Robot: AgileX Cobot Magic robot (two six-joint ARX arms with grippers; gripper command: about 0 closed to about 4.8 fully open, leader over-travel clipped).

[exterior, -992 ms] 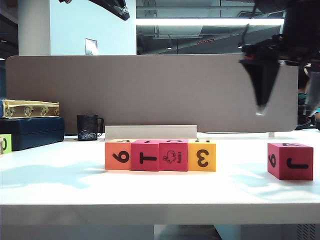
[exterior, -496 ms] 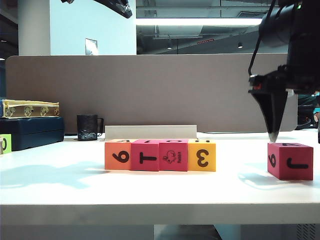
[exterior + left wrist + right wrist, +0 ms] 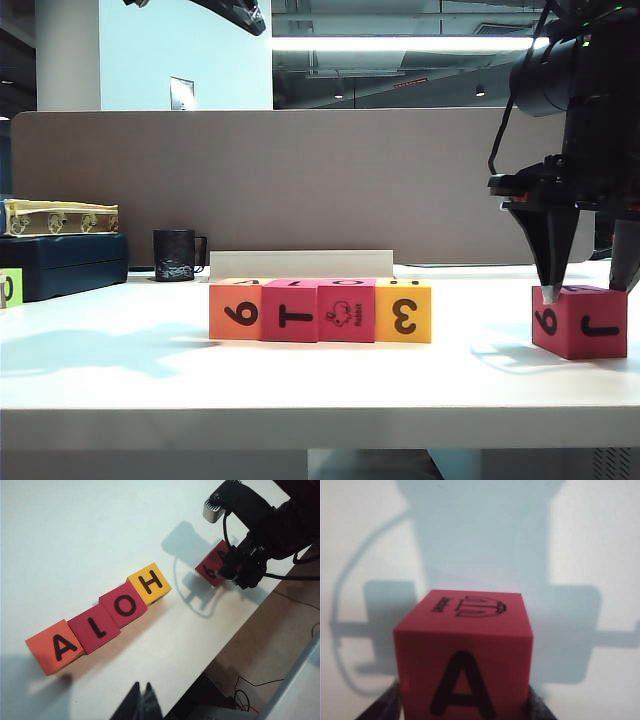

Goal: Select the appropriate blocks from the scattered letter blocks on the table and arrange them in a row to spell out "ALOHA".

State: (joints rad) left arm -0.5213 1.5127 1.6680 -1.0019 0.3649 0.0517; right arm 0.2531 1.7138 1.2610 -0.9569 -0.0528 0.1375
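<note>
Four letter blocks stand in a touching row on the table: orange, crimson, crimson and yellow. Seen from the left wrist, their tops read A, L, O, H. A fifth crimson block with A on top sits apart at the right. My right gripper straddles it, with both fingers against its sides. High over the table's left side, my left gripper is shut and holds nothing.
A black mug and a white strip stand behind the row, before a grey partition. At the far left are a dark case with a cream box on it and a lime-green block.
My right gripper came down from above the lone crimson block and its jaws narrowed around it. The block turned slightly. The left arm and the row stayed still.
</note>
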